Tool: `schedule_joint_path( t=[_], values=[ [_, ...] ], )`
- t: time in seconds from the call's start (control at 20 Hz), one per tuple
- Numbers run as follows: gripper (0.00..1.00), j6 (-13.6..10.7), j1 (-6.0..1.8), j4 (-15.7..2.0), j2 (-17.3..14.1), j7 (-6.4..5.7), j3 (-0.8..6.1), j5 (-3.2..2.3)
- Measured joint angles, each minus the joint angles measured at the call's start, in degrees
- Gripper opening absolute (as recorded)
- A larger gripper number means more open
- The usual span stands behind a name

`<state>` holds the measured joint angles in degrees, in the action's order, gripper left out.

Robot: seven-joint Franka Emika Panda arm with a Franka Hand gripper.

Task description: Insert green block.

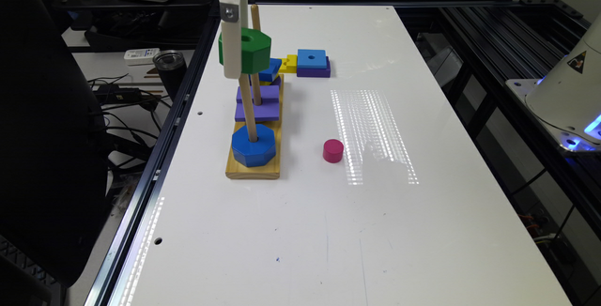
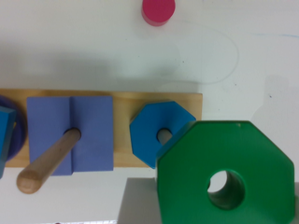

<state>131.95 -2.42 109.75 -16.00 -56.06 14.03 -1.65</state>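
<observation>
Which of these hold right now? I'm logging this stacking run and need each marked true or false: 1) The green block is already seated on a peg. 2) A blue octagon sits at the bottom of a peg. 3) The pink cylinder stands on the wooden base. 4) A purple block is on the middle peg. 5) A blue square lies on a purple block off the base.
1) False: the green block is held in the air, above the base.
2) True: the blue octagon rests on the base.
3) False: the pink cylinder stands on the table, apart from the base.
4) True: purple block.
5) True: blue square.
</observation>
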Motion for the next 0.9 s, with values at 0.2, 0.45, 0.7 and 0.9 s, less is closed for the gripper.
schedule_joint_path(
  t=[0.2,0.45,0.7,0.9],
  values=[
    [0.00,0.1,0.00,-0.01,-0.1,0.00,0.00,-0.01],
    [0.00,0.1,0.00,-0.01,-0.1,0.01,0.00,-0.01],
    [0.00,0.2,-0.01,-0.71,-0.5,0.08,-0.13,-0.05],
    [0.00,0.2,-0.01,-1.02,-0.9,0.08,-0.14,-0.07]
  ],
)
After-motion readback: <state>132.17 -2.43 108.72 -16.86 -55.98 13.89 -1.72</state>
